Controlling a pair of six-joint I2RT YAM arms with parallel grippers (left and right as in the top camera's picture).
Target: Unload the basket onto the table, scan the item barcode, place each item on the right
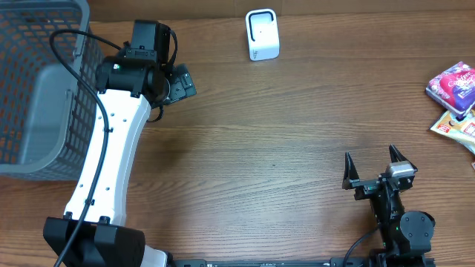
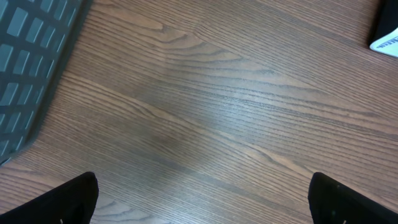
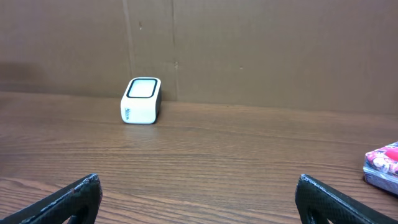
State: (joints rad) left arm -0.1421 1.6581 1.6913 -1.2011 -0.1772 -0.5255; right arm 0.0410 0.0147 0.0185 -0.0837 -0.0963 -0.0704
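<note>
The white barcode scanner [image 1: 262, 35] stands at the back of the table, also seen far ahead in the right wrist view [image 3: 141, 101]. A pink packaged item [image 1: 453, 83] lies at the right edge, with an orange packet [image 1: 456, 123] just in front of it. The pink packet's corner [image 3: 382, 165] shows low on the right in the right wrist view. My right gripper [image 1: 370, 160] sits open near the front edge, left of the packets, holding nothing [image 3: 199, 196]. My left gripper [image 1: 185, 83] is open over bare wood at the back left, empty [image 2: 202, 196].
A grey mesh basket [image 1: 37, 89] fills the far left; its corner [image 2: 25, 62] shows beside the left gripper. A brown cardboard wall [image 3: 249, 50] runs behind the scanner. A corner of the scanner [image 2: 385, 38] peeks into the left wrist view.
</note>
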